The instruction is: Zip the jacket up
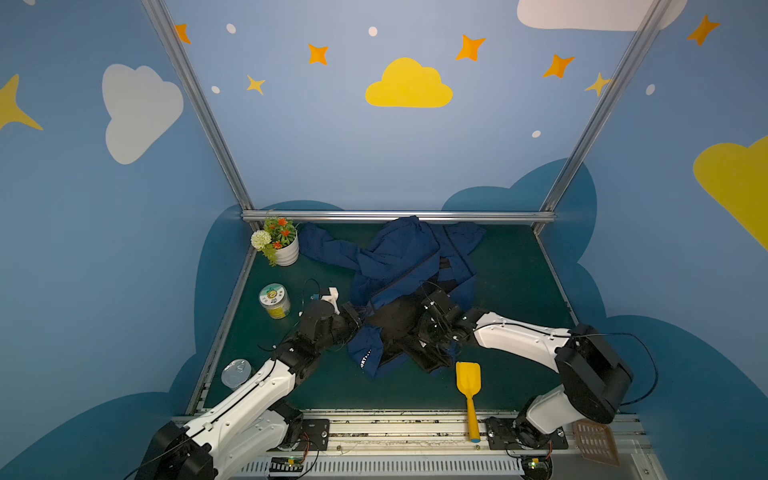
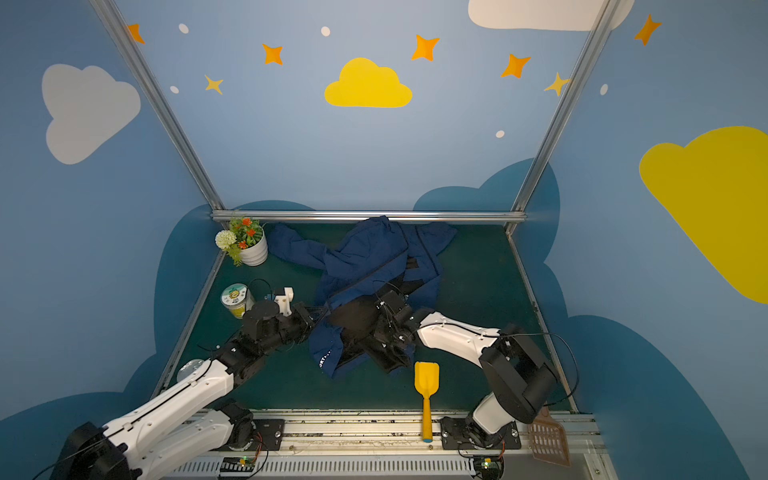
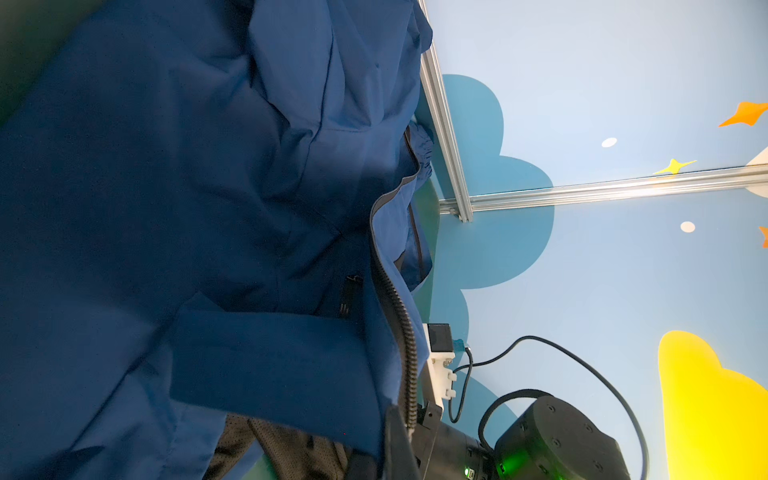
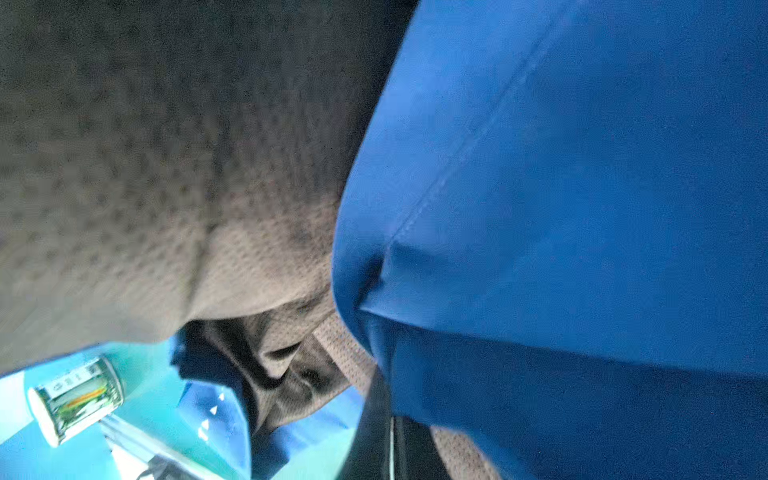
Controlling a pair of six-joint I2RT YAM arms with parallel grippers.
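Figure: I hold the unzipped jacket (image 1: 399, 257). At its 8 o'clock the left gripper (image 1: 358, 315) pinches the zipper edge (image 3: 405, 332). At 5 o'clock the right gripper (image 1: 422, 322) pinches the blue outer fabric.

free: mat (image 1: 519, 282) right of jacket (image 1: 407, 257) | left blocked: jar (image 1: 274, 300), flower pot (image 1: 286, 249) | front: scoop (image 1: 468, 378)

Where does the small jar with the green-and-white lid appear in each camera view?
Top view: the jar stands upright, left of the jacket, apart from it.
Top view: the jar is in the same spot, left of the jacket.
Left wrist: not in it; the jacket fills most of the picture.
Right wrist: the jar shows past the jacket's dark lining.
Shared landmark: the jacket, in all four views.
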